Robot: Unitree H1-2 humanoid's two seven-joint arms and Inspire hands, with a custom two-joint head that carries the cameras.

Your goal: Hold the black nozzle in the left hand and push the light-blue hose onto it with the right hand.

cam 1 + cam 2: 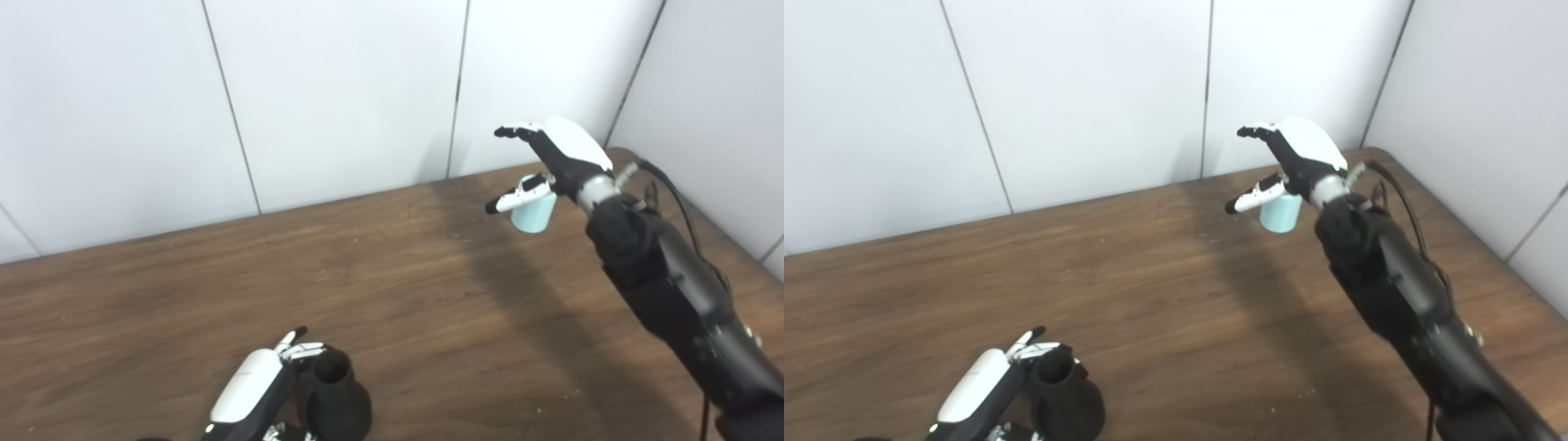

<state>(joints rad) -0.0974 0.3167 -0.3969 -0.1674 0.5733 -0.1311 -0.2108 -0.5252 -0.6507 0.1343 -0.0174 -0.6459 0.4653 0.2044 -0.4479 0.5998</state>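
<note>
The black nozzle stands upright on its wide base at the near left of the wooden table. My left hand is against its left side, with fingers lying at the neck; I cannot tell whether the grip is closed. The light-blue hose, a short tube, stands at the far right of the table. My right hand hovers open over it, fingers spread above and the thumb crossing in front of its top. It does not hold the hose.
White wall panels rise right behind the table's far edge and along its right side. The right forearm with its cable reaches across the right part of the table.
</note>
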